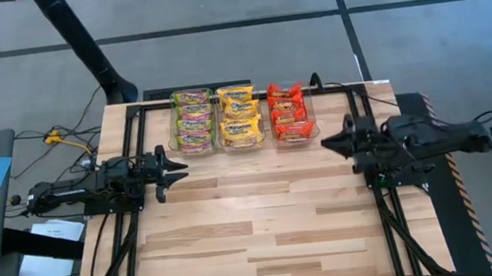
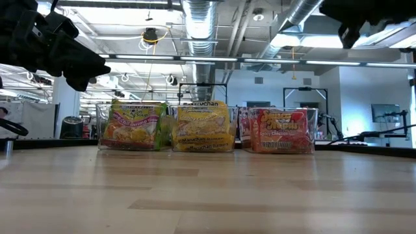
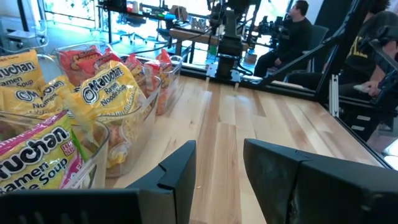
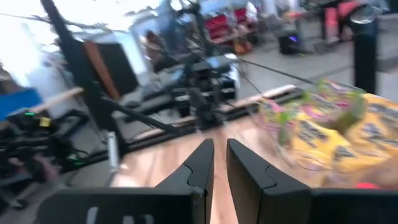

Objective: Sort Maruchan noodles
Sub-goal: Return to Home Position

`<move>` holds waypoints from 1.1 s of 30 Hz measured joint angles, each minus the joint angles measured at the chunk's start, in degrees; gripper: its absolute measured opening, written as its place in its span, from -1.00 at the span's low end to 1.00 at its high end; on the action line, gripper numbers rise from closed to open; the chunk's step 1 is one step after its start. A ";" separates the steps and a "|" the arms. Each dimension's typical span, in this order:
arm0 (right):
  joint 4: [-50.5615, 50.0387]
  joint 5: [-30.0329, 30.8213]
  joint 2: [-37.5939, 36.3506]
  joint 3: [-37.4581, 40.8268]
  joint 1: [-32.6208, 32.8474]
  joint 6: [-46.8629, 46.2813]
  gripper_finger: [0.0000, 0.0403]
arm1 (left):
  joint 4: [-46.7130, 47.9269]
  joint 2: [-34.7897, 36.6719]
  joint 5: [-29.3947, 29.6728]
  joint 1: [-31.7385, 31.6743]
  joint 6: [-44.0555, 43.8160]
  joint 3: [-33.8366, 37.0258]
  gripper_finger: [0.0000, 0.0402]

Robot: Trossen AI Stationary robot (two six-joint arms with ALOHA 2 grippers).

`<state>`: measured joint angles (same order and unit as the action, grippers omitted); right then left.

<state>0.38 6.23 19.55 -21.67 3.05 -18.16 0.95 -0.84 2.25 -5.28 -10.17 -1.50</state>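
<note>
1. Three clear bins stand in a row at the table's (image 1: pixel 272 229) far edge, close side by side; every noodle packet in view lies inside one of them.
2. The left bin (image 1: pixel 173 134) holds the green packets (image 1: pixel 194 120); the middle bin (image 1: pixel 217 127) holds the yellow packets (image 1: pixel 239 118); the right bin (image 1: pixel 314 119) holds the red packets (image 1: pixel 289 114).
3. The left gripper (image 1: pixel 182 168) hovers above the table's left side, near the left bin and on its near side, pointing inward; its fingers (image 3: pixel 180 171) stand apart with bare wood showing between them, and they hold nothing.
4. The right gripper (image 1: pixel 325 143) hovers at the right side, near the right bin's front corner, pointing inward; its fingers (image 4: pixel 199 165) are barely parted, with a thin slit between them, and they are empty.
5. Beyond the table, the left wrist view shows a seated person (image 3: pixel 298 31).
</note>
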 joint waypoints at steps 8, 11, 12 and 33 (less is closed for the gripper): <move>12.97 -2.31 -6.59 13.64 -0.08 -1.80 -0.65 | 0.00 0.00 0.04 0.00 0.98 0.00 -0.39; 14.32 -3.64 -9.60 16.00 -0.04 -1.91 -0.65 | 0.02 0.00 0.05 0.00 0.26 0.00 -0.39; 14.45 -4.11 -10.58 16.53 -0.08 -1.52 -0.65 | 0.02 0.00 0.05 0.00 -0.02 0.00 -0.39; 1.32 -8.46 -19.07 21.17 -1.97 -0.14 -0.65 | 0.04 0.00 0.09 -0.01 -0.04 0.00 -0.39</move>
<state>1.70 -2.23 0.48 -0.50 1.08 -18.30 0.99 -0.84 2.34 -5.29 -10.22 -1.50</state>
